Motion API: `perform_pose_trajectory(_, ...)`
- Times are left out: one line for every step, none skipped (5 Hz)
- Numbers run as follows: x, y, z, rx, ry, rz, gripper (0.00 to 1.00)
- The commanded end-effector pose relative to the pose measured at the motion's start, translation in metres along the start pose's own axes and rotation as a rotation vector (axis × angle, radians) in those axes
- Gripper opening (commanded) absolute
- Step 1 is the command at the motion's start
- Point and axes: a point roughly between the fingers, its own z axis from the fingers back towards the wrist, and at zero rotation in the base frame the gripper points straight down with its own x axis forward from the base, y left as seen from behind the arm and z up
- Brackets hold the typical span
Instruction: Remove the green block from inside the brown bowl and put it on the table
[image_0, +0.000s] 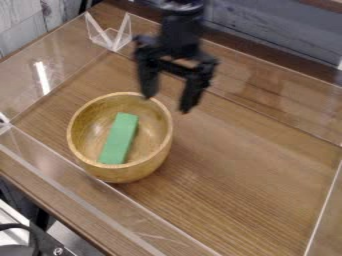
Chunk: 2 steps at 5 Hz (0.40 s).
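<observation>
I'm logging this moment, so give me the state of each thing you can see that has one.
claw: open, empty, pointing down above the bowl's far rim.
green block: lying flat inside the bowl, untouched.
brown wooden bowl: upright on the table, holding the block.
table: bearing the bowl, block not yet on it.
clear acrylic walls: standing around the table's edge.

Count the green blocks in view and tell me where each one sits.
1. The green block lies flat inside the brown bowl, on the left part of the table. No others are visible.
</observation>
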Motion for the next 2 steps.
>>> perform_pose_trajectory(-0.030, 0.044, 0.017, -0.015, -0.132, 0.068, 1.00)
perform_pose_trajectory(-0.036, 0.062, 0.006, -0.028, -0.185, 0.093, 1.00)
